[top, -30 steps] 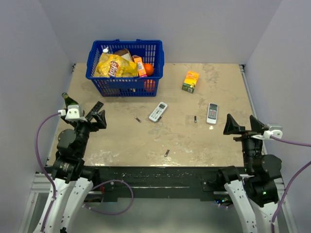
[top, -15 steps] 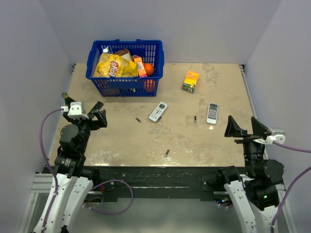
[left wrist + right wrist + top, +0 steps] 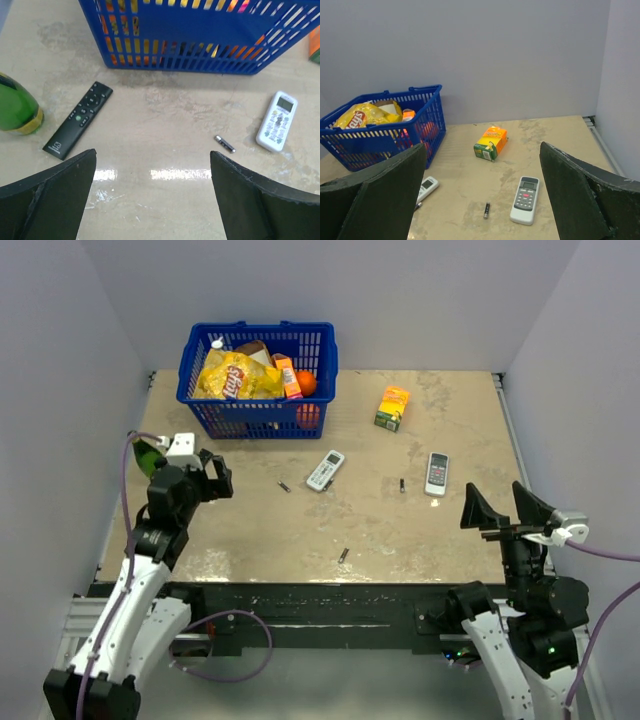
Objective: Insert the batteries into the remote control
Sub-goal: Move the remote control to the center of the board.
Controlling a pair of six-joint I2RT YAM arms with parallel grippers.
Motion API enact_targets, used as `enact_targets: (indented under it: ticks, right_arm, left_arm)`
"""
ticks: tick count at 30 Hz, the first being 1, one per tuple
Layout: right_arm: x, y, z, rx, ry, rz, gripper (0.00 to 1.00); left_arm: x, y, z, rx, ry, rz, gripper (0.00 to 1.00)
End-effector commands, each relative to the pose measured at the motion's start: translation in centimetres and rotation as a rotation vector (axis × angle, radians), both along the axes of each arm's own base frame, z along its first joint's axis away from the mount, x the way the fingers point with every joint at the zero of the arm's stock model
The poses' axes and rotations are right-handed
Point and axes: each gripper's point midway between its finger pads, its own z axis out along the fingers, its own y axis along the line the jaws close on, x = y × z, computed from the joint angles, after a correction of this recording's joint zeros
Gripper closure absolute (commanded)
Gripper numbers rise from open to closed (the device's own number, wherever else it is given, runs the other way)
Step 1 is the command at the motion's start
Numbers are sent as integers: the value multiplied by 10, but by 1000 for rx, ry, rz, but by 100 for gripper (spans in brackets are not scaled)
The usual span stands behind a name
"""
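The black remote control (image 3: 77,120) lies on the table at the left, beside a green bottle (image 3: 17,107); in the top view my left arm hides it. Three batteries lie apart on the table: one (image 3: 285,486) left of centre, one (image 3: 402,484) right of centre, one (image 3: 343,555) near the front edge. My left gripper (image 3: 210,482) hovers open and empty over the left side, with the remote control ahead to its left and a battery (image 3: 224,144) ahead to its right. At the right front my right gripper (image 3: 498,506) is open and empty, facing the back wall.
A blue basket (image 3: 258,415) of groceries stands at the back left. A white remote with a screen (image 3: 324,469) lies mid-table, a white remote with grey buttons (image 3: 437,473) at the right, an orange and green carton (image 3: 392,408) behind them. The green bottle (image 3: 148,453) stands by the left edge.
My left arm has moved lower over the table, its gripper still open. The right gripper has barely moved. Nothing on the table has moved.
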Motion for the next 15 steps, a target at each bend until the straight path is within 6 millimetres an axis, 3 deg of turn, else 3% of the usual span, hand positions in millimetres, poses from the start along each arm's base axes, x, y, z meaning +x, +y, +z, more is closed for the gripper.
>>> enact_targets:
  ticks: [1,5,8,15]
  right_arm:
    - [-8,3,10,1,-59,33,2]
    - [-9,7,10,-1,-57,56,2]
    - [-9,9,9,-2,-54,71,2]
    - [-9,13,9,-2,-54,94,2]
  left_arm:
    - [21,1,-5,33,72,7,1]
    - [37,-5,-33,48,200,-18,2]
    - [45,6,-50,40,263,22,2]
    - [71,37,-69,-1,301,121,2]
